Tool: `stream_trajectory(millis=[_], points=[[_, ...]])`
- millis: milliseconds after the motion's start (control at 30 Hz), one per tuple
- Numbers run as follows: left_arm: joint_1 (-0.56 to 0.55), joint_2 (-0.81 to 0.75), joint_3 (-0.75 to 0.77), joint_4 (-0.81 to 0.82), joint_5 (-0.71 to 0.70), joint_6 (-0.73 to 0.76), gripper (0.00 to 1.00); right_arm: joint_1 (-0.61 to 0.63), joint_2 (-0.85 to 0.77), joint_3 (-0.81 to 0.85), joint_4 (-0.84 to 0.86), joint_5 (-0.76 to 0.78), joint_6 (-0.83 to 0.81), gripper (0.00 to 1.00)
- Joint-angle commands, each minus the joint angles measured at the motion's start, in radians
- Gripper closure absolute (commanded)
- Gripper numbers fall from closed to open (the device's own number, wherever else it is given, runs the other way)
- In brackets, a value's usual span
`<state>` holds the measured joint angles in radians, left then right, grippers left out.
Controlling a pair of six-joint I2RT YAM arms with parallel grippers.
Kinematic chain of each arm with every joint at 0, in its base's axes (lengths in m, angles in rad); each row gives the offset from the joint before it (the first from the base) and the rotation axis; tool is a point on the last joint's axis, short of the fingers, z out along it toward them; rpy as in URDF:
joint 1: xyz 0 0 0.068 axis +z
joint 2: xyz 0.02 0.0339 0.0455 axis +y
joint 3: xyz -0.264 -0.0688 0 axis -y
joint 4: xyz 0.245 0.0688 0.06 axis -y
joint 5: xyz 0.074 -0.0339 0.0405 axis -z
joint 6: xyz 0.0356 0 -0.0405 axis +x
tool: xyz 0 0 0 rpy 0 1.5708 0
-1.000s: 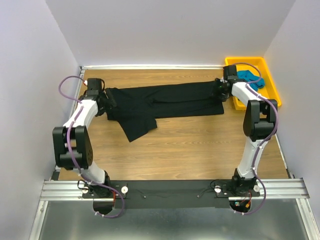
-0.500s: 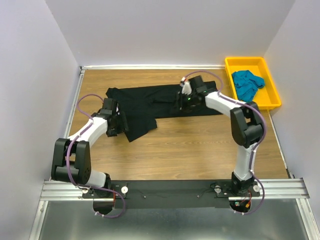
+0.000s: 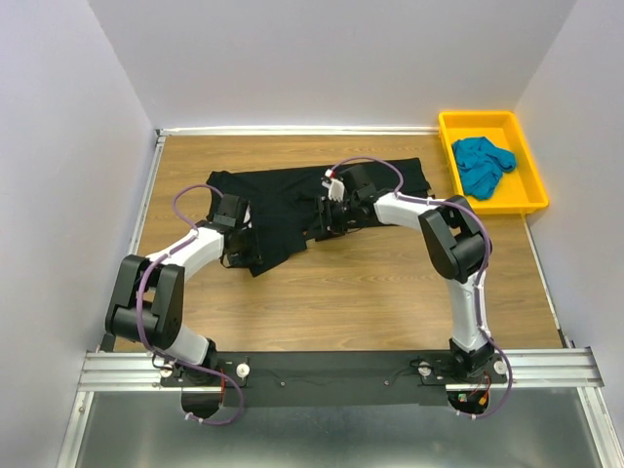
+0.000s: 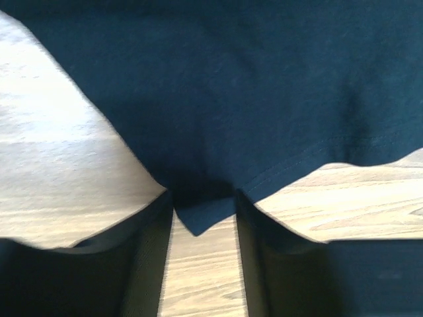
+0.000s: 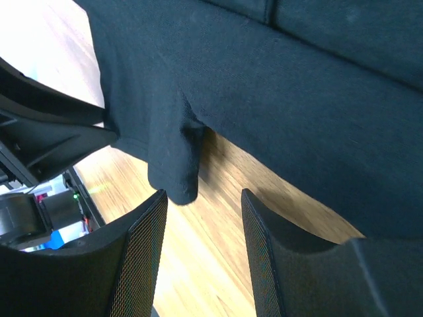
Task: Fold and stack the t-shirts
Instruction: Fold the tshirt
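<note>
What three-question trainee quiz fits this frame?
1. True or false: the teal t-shirt lies on the black t-shirt.
2. The yellow tray sits at the table's: A far right corner, B far left corner, C near edge.
3. Fill in: the left tool and right tool are both at the ____ t-shirt.
Key: 1 false, the teal t-shirt lies in the yellow tray; 2 A; 3 black.

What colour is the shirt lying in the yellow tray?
Bright teal-blue. The shirt in the tray shows best in the top external view.
</note>
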<state>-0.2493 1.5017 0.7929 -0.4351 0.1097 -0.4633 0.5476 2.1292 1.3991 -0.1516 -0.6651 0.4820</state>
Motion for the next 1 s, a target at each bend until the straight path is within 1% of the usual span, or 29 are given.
stream_trajectory(millis=[0, 33, 100, 133, 200, 233, 300, 333, 367, 400, 467, 633, 800, 933, 967], points=[[-0.028, 0.058, -0.031, -0.021, 0.030, -0.008, 0.59, 0.032, 0.032, -0.012, 0.058, -0.047, 0.029, 0.44], [-0.030, 0.060, -0.032, -0.024, 0.028, -0.006, 0.67, 0.037, 0.037, -0.012, 0.058, -0.050, 0.029, 0.44], [-0.030, 0.060, -0.035, -0.024, 0.030, -0.006, 0.74, 0.049, 0.041, -0.014, 0.061, -0.059, 0.029, 0.44], [-0.031, 0.060, -0.034, -0.022, 0.031, -0.006, 0.82, 0.052, 0.047, -0.014, 0.063, -0.059, 0.029, 0.44], [-0.030, 0.058, -0.031, -0.024, 0.028, -0.005, 0.91, 0.058, 0.051, -0.012, 0.066, -0.060, 0.029, 0.45], [-0.030, 0.057, -0.026, -0.025, 0.028, -0.005, 1.00, 0.061, 0.054, -0.008, 0.067, -0.060, 0.029, 0.49], [-0.031, 0.054, -0.009, -0.027, 0.027, -0.002, 1.00, 0.061, 0.054, 0.001, 0.069, -0.060, 0.032, 0.58], [-0.030, 0.049, -0.001, -0.025, 0.022, -0.003, 1.00, 0.061, 0.052, 0.006, 0.070, -0.060, 0.033, 0.71], [-0.030, 0.048, 0.017, -0.028, 0.016, -0.005, 1.00, 0.061, 0.052, 0.011, 0.070, -0.057, 0.035, 0.78], [-0.030, 0.043, 0.029, -0.030, 0.007, -0.006, 1.00, 0.061, 0.052, 0.018, 0.072, -0.054, 0.035, 0.84], [-0.027, 0.032, 0.070, -0.027, -0.011, -0.009, 1.00, 0.061, 0.052, 0.043, 0.070, -0.045, 0.035, 0.92], [0.011, 0.045, 0.178, -0.010, -0.059, -0.003, 1.00, 0.061, 0.072, 0.106, 0.069, -0.027, 0.049, 0.94], [0.096, 0.115, 0.313, 0.047, -0.074, 0.020, 1.00, 0.045, 0.123, 0.216, 0.067, 0.010, 0.070, 0.94], [0.120, 0.190, 0.414, 0.119, -0.059, 0.051, 1.00, 0.022, 0.161, 0.303, 0.069, 0.027, 0.089, 0.94], [0.122, 0.230, 0.440, 0.136, -0.058, 0.067, 1.00, 0.020, 0.184, 0.319, 0.067, 0.028, 0.092, 0.94]])
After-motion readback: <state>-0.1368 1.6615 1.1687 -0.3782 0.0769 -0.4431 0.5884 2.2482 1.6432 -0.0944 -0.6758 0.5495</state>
